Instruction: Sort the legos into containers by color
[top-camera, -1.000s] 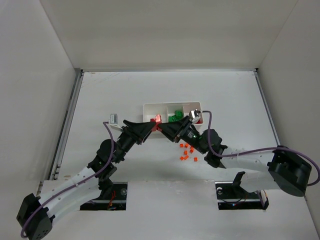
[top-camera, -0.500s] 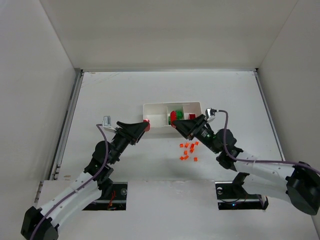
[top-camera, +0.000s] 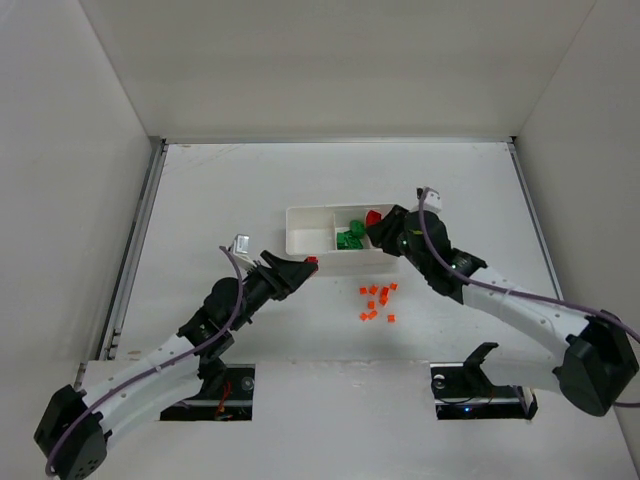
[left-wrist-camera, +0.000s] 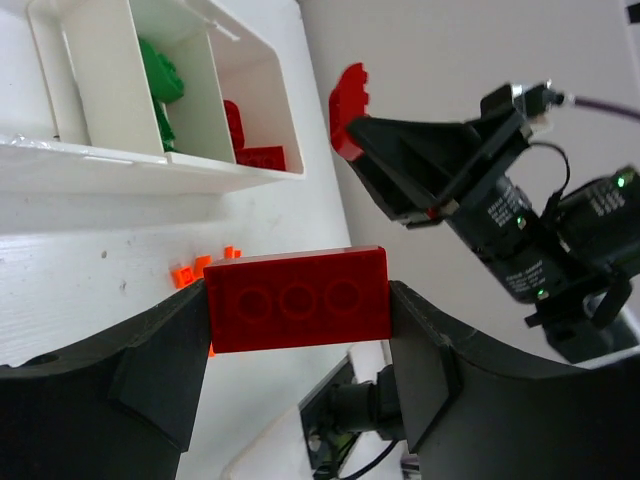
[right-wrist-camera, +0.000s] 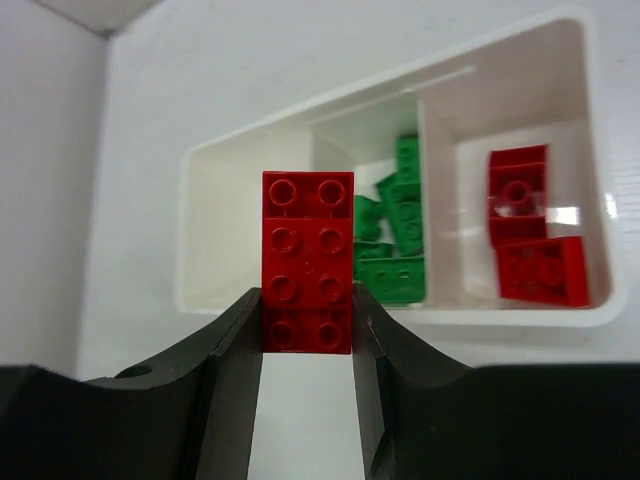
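Top external view: since half a second ago, the left gripper (top-camera: 304, 264) has drawn back from the front left corner of the white tray (top-camera: 291, 235). It now sits near the tray's front wall but apart from it. The right gripper (top-camera: 380, 224) has swung from the tray's front middle to its right end and hangs over the right compartment. The orange bits (top-camera: 377, 301) lie as before, loose on the table (top-camera: 220, 190) in front of the tray, between the two arms.

The left arm reaches forward and to the right, with its fingers (left-wrist-camera: 165, 355) pointing towards the tray. They are clamped on the two short ends of a red brick (left-wrist-camera: 298, 300), whose underside with three round tubes faces the wrist camera. The right arm stretches in a long arc from its base to the tray's right end. Its fingers (right-wrist-camera: 232, 345) pinch the lower end of a second red brick (right-wrist-camera: 308, 250), which stands up out of them, studs to the camera. Beyond it, green legos (right-wrist-camera: 398, 245) fill the middle compartment and two red legos (right-wrist-camera: 530, 240) lie in the right one.
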